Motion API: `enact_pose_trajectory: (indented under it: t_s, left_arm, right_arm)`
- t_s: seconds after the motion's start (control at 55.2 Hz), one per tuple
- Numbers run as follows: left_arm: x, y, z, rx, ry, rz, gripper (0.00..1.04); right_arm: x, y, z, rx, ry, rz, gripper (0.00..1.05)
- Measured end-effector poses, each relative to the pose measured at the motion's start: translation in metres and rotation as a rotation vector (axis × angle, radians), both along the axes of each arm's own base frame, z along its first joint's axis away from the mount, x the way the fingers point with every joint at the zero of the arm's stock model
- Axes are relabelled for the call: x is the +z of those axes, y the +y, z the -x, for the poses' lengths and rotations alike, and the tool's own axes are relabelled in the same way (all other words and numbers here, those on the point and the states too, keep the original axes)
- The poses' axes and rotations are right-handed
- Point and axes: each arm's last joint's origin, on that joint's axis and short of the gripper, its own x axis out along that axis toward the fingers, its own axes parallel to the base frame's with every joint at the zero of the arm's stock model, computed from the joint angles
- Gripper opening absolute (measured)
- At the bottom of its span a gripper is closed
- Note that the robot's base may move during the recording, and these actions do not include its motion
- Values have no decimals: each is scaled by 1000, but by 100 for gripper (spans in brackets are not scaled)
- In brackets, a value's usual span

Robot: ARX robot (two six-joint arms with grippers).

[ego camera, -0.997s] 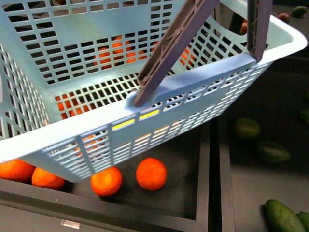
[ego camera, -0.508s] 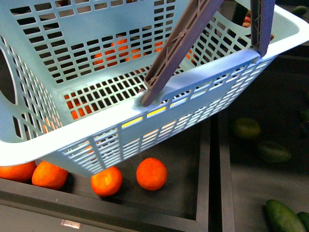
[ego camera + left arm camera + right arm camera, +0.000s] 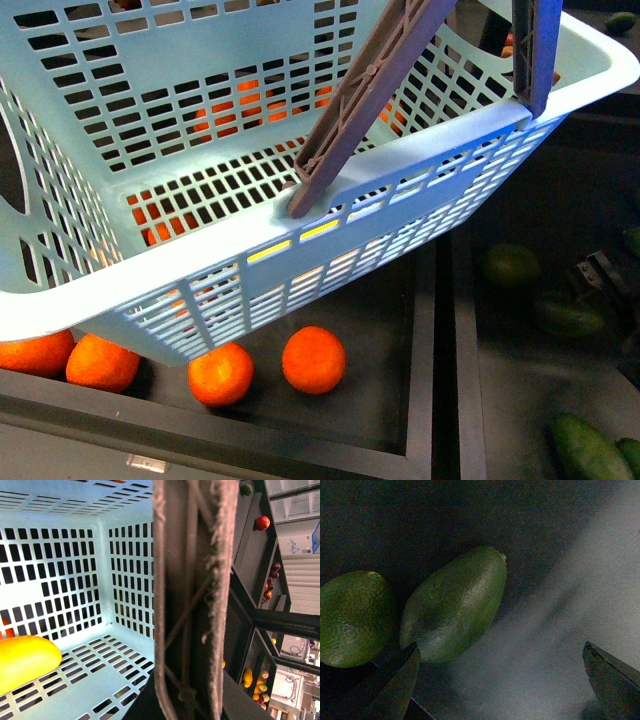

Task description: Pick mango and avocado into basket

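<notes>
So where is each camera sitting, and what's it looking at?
Front: on the robot's body, looking down at the tilted basket above oranges; the right gripper shows at the edge.
Left wrist: against the basket's handle, looking inside at the mango; no fingers clearly show.
Right wrist: over two avocados, open fingertips showing.
Front and left wrist share the basket.

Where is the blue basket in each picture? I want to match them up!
Front view: the basket fills most of the picture, tilted, above the oranges.
Left wrist view: the basket's slotted inside fills the view behind its handle.
Right wrist view: not in it; only green fruit.
Shared landmark: the brown-grey handle, in the front and left wrist views.
</notes>
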Motion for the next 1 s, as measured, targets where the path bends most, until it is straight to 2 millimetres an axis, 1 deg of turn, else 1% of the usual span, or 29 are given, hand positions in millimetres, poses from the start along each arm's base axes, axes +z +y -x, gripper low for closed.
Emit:
enact_pose_trajectory:
  t_s: [0.163, 0.381, 0.508, 0.78, 0.997]
  left_arm:
    - [0, 0, 0, 0, 0, 0, 7]
    - [0, 0, 0, 0, 0, -1, 7]
    - [0, 0, 0, 1, 0, -1, 7]
    - [0, 0, 0, 0, 0, 0, 7]
    - [0, 0, 0, 0, 0, -1, 7]
  right_arm:
    - [-11, 2, -7, -24, 8, -7, 97]
    - [-10, 4, -23, -50, -25, -4, 97]
    - [-14, 7, -30, -52, -23, -3, 97]
    - [-22, 8, -35, -58, -9, 2, 97]
    - [-26, 3, -35, -73, -4, 7, 97]
